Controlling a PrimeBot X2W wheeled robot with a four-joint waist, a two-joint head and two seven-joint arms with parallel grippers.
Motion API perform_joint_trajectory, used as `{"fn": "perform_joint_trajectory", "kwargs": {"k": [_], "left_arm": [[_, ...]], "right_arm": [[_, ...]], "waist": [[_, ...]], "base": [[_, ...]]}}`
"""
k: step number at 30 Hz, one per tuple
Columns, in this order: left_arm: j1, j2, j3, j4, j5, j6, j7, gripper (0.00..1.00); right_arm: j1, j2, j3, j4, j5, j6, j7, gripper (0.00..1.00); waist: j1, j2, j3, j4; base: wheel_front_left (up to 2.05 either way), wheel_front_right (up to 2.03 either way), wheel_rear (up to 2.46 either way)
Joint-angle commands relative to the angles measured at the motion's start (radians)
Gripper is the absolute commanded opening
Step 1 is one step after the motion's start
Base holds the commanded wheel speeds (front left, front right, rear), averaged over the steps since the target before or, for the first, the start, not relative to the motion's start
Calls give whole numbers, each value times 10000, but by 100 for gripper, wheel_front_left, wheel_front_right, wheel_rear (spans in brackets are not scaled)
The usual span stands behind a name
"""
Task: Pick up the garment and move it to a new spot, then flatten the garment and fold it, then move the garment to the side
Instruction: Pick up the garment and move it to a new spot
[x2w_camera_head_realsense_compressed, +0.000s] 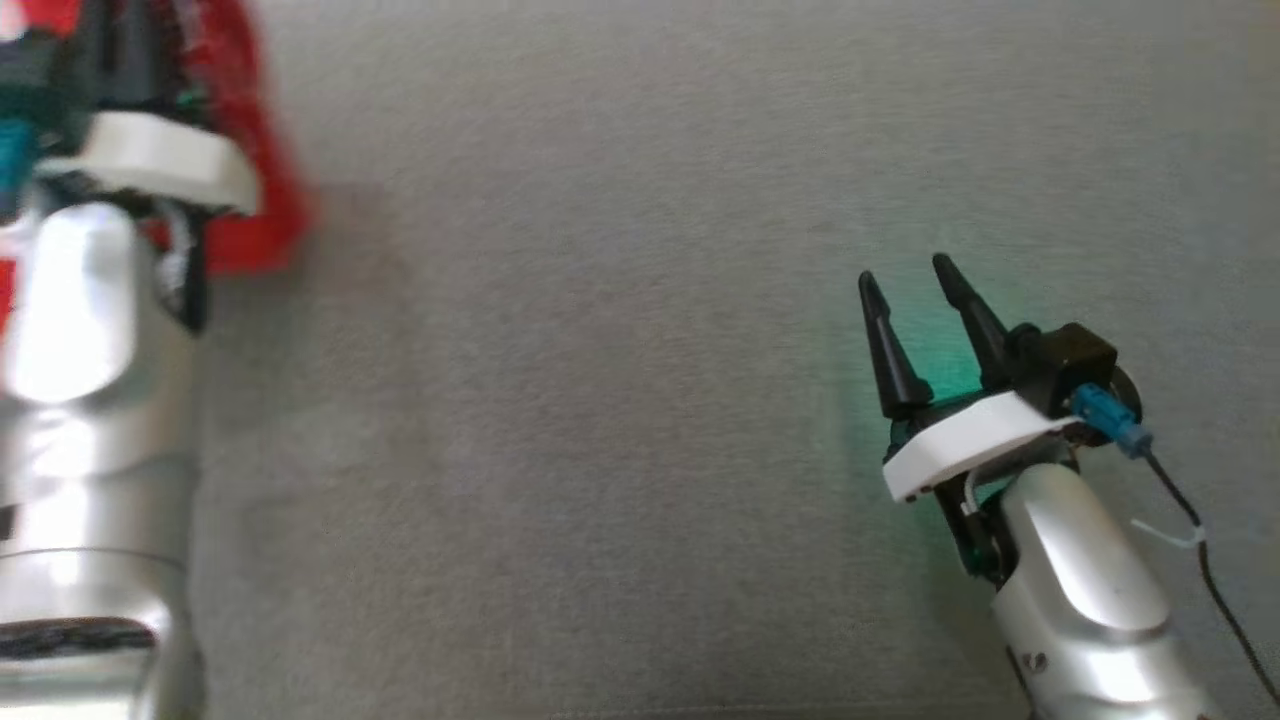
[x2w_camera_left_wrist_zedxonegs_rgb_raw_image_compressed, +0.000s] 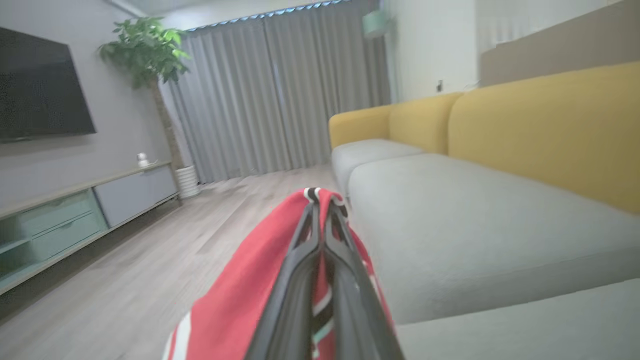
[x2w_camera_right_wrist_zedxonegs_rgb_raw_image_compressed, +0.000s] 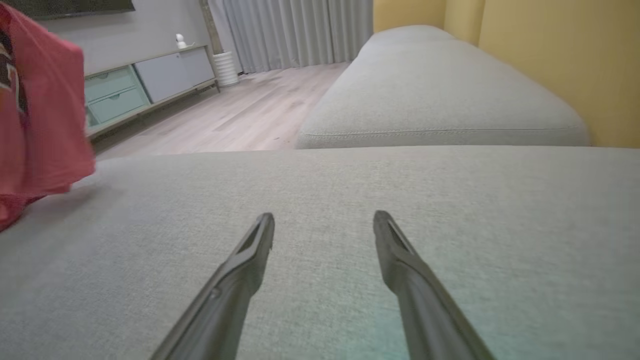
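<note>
Garment (x2w_camera_left_wrist_zedxonegs_rgb_raw_image_compressed: 240, 300) pinched in closed left gripper (x2w_camera_left_wrist_zedxonegs_rgb_raw_image_compressed: 322, 200) near left edge of seat cushion (x2w_camera_head_realsense_compressed: 600, 400), right gripper (x2w_camera_head_realsense_compressed: 906, 272) wide and empty; moving, flattening, folding outstanding.

Grey sofa cushion (x2w_camera_head_realsense_compressed: 600, 420); red garment (x2w_camera_head_realsense_compressed: 275, 210) at left edge, possibly touching.

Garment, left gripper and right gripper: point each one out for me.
garment (x2w_camera_left_wrist_zedxonegs_rgb_raw_image_compressed: 235, 300), left wrist view, on the red cloth left of the fingers.
left gripper (x2w_camera_left_wrist_zedxonegs_rgb_raw_image_compressed: 324, 206), left wrist view, between the shut fingertips pinching the garment.
right gripper (x2w_camera_right_wrist_zedxonegs_rgb_raw_image_compressed: 324, 219), right wrist view, in the gap between its open fingertips.
</note>
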Motion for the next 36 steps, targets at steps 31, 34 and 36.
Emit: {"fn": "perform_joint_trajectory", "kwargs": {"k": [31,34,36], "left_arm": [[5584,-1638,-1058,-2486,-1820,695,-64,100],[6208,-1642,-713,-2759,-1732,766,-64,100],[6780,-1649,-367,-3069,-1623,819,-64,100]], "right_arm": [[924,353,844,2,684,-7,-111,100],[1036,353,670,13,623,-7,-111,100],[1150,353,496,29,573,-7,-111,100]], "waist": [[2,0,-1914,-3252],[2,0,-2011,-2987],[2,0,-2096,-2744]], "base": [[0,0,0],[0,0,0],[0,0,0]]}}
